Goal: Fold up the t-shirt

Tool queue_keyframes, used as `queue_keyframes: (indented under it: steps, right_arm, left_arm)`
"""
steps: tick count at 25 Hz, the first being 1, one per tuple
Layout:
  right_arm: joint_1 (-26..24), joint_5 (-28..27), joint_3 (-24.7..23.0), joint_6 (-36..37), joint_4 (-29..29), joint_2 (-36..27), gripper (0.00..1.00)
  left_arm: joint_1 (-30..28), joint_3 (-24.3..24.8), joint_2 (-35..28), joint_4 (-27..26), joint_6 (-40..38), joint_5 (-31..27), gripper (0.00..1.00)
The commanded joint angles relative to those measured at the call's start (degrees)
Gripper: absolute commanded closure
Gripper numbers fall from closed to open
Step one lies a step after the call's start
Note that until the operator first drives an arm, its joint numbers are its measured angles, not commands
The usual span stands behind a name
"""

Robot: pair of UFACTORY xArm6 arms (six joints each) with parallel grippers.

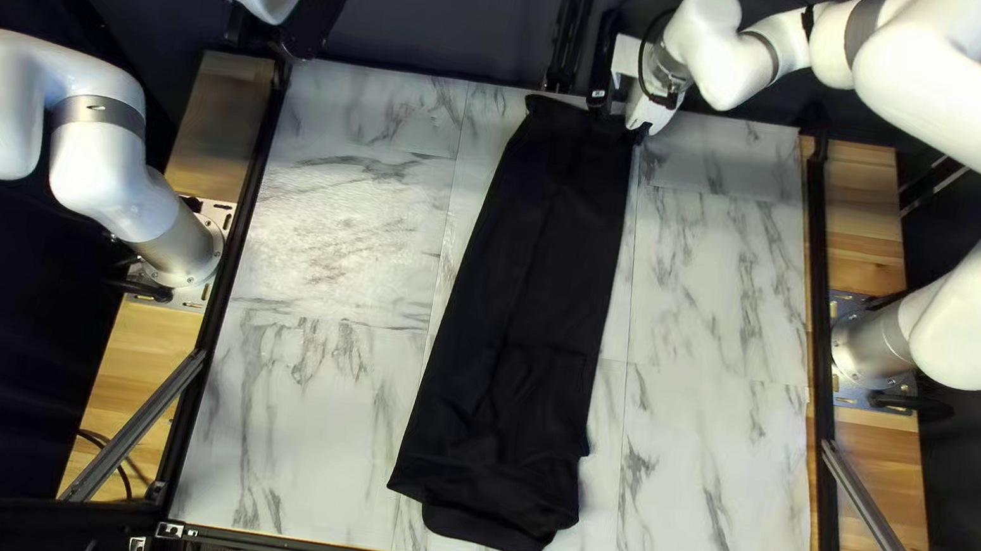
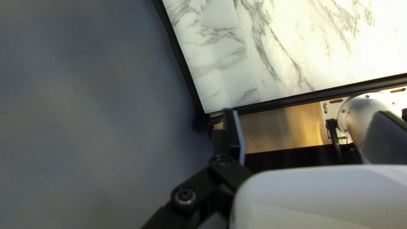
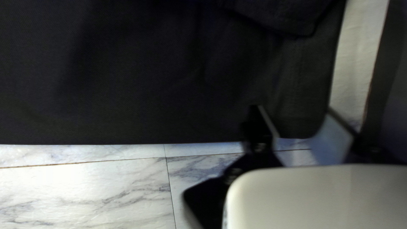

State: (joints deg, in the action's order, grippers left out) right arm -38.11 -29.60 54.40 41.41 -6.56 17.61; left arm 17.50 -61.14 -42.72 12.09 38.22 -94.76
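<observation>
lying down the middle of the worktop (image 1: 718,295), the black t-shirt (image 1: 536,269) should be found light and limp; all layers are best pinched near the worktop's far edge, where the right hand (image 3: 292,111) is only partly open. the left hand (image 2: 304,112) is spread wide.

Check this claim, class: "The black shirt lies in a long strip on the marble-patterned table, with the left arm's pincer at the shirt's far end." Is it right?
Not quite: the top left view shows that it is the right arm's pincer at the far end. The black shirt does lie in a long strip on the marble-patterned table.
</observation>
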Motion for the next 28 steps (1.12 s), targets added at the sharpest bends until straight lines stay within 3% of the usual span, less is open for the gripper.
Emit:
queue_keyframes:
  steps: [1,23,28]
  right_arm:
    - [1.9,0.5,-2.2,-3.4,1.5,-3.5,1.00]
    - [16.3,8.0,-15.5,-32.0,18.8,-16.7,1.00]
    - [20.8,9.9,-19.8,-41.8,25.4,-19.2,1.00]
  left_arm:
    - [0.0,0.0,0.0,0.0,0.0,0.0,0.00]
    - [0.0,0.0,0.0,0.0,0.0,0.0,0.00]
    - [0.0,0.0,0.0,0.0,0.0,0.0,0.00]
